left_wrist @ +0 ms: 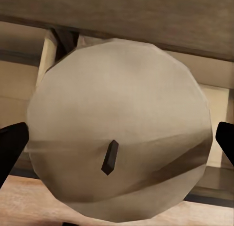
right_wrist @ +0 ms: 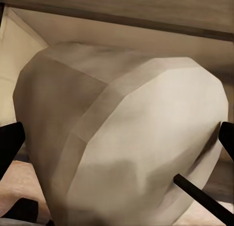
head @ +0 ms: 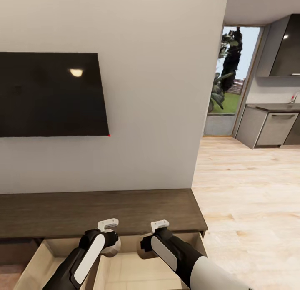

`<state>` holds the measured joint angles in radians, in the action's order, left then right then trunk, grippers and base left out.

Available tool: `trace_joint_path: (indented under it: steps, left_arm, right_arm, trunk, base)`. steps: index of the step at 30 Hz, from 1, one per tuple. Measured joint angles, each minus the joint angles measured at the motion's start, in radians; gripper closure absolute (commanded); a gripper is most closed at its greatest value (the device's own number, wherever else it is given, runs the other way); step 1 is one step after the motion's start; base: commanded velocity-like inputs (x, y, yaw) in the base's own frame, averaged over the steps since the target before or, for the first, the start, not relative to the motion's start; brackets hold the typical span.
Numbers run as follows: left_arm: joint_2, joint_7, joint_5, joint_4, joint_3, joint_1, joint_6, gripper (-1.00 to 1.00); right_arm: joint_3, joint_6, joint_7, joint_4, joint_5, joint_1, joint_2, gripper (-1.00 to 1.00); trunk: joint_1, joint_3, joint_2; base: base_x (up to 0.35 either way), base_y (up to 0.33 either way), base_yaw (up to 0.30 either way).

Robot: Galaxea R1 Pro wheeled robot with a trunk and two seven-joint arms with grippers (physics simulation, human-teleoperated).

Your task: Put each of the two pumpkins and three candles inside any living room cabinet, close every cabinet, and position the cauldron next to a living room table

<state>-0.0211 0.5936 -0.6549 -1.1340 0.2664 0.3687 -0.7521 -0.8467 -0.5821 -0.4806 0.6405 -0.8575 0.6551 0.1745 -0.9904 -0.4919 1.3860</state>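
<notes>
The dark-brown cabinet (head: 104,210) runs along the wall below me, with pull-out fronts drawn open and the pale beige inside (head: 129,271) showing. My left gripper (head: 111,245) hangs over the open drawer, shut on a grey-beige candle (left_wrist: 119,133) whose dark wick end faces the camera; a black finger (left_wrist: 9,148) shows at either side of it. My right gripper (head: 146,246) is beside it over the same opening, shut on another candle (right_wrist: 126,143) that lies tilted between its fingers (right_wrist: 9,145). The pumpkins, cauldron and table are out of view.
A black TV (head: 50,94) hangs on the white wall above the cabinet. The wall ends at a corner (head: 208,114). To the right, pale wood floor (head: 250,190) leads to grey kitchen units (head: 271,127) and a glass door (head: 233,73).
</notes>
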Motion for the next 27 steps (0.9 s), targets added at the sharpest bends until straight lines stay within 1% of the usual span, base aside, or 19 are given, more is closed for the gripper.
trace_joint_path:
  steps: [5,13,16,18,20,27]
  left_arm:
    - [0.009,0.0,-0.003,0.0,0.003,0.0,0.0,1.0]
    - [0.011,-0.008,-0.005,0.002,0.016,0.0,-0.005,1.0]
    - [0.011,-0.064,-0.01,0.002,0.018,0.0,-0.007,1.0]
    - [0.011,-0.123,-0.011,0.002,0.018,0.0,-0.009,1.0]
    - [0.008,-0.159,-0.003,0.002,0.017,0.0,-0.012,1.0]
    - [0.009,-0.173,0.001,0.002,0.017,0.0,-0.014,1.0]
  right_arm:
    - [0.001,-0.011,-0.03,-0.002,-0.001,0.0,0.0,1.0]
    - [0.001,-0.012,-0.048,0.0,-0.003,0.0,0.0,1.0]
    - [0.001,-0.011,-0.048,0.0,-0.003,0.0,0.0,1.0]
    - [0.001,-0.011,-0.049,0.001,-0.003,0.0,0.0,1.0]
    - [0.001,-0.011,-0.049,0.002,-0.003,0.0,0.0,1.0]
    - [0.0,-0.007,-0.049,0.006,-0.002,0.0,0.0,1.0]
  trunk:
    - [-0.019,-0.016,0.035]
    - [-0.05,-0.041,0.091]
    - [-0.061,-0.05,0.112]
    - [-0.069,-0.056,0.126]
    - [-0.077,-0.063,0.14]
    - [-0.104,-0.085,0.189]
  base:
    - [0.0,0.0,0.0]
    - [0.0,0.0,0.0]
    - [0.0,0.0,0.0]
    - [0.0,0.0,0.0]
    - [0.0,0.0,0.0]
    - [0.0,0.0,0.0]
